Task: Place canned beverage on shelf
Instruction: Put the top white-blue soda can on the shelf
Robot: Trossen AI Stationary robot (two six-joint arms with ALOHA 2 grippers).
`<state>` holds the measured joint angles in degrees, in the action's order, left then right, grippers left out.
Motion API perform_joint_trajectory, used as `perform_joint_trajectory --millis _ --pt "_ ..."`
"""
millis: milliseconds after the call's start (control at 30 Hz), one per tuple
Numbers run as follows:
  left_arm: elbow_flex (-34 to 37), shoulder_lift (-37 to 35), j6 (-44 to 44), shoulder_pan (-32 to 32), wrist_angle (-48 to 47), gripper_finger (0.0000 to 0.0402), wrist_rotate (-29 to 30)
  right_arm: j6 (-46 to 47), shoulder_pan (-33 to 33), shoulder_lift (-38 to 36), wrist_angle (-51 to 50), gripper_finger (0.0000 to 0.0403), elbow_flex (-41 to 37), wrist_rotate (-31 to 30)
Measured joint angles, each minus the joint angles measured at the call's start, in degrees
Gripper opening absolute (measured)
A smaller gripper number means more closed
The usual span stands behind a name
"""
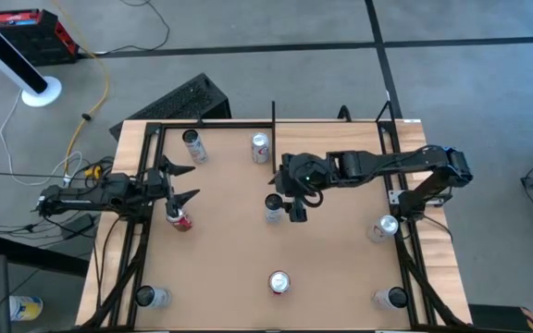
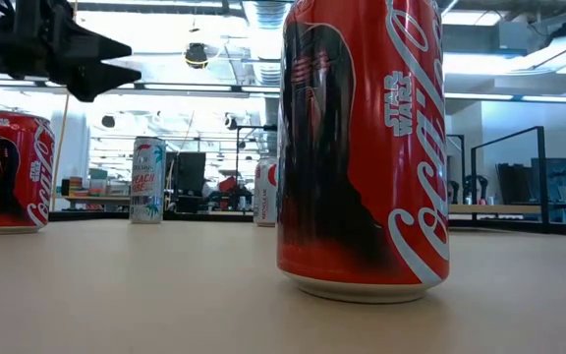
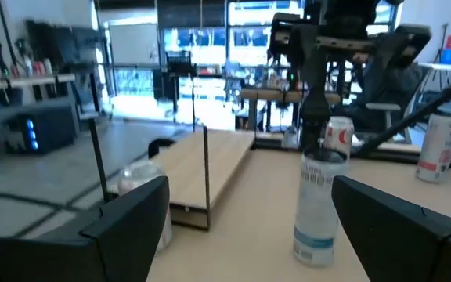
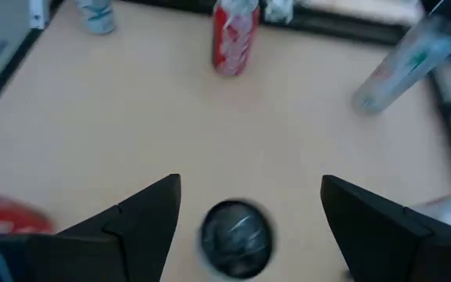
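Observation:
My right gripper (image 1: 285,205) hangs open over the table's middle, pointing slantwise down. A tall silver can (image 1: 273,215) stands upright right under it. In the right wrist view the can's round top (image 4: 237,239) shows between the spread fingers, apart from both. My left gripper (image 1: 191,182) is open and empty at the table's left, pointing toward the right edge, with a red cola can (image 1: 181,219) standing just on its near side. The pale wood shelf (image 3: 210,168) with thin black uprights shows in the left wrist view, beyond the silver can (image 3: 318,204).
Other cans stand about: a silver one (image 1: 192,146) and a white-and-red one (image 1: 261,146) at the far side, a red one (image 1: 278,282) at the near middle, one (image 1: 384,228) at the right, and two at the near corners (image 1: 153,296) (image 1: 391,298). Black frame rails (image 1: 405,213) run along the table's sides.

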<state>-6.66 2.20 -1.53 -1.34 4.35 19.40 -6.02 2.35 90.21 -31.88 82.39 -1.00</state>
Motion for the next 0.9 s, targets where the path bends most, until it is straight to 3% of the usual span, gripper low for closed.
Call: perform_joint_trajectory --millis 267,533,900 --pt "0.00 0.02 6.72 0.00 -4.15 0.0343 0.48 -1.40 1.39 3.48 -3.63 0.0329 0.01 -0.24" --pt "0.00 0.00 6.20 0.02 -3.55 0.0343 0.79 -4.97 1.00 7.53 -2.90 0.0329 -0.04 -0.50" --pt "0.00 0.00 3.66 0.02 -3.72 0.0343 0.35 -4.15 -1.11 7.65 -3.58 0.0329 -0.04 -0.42"
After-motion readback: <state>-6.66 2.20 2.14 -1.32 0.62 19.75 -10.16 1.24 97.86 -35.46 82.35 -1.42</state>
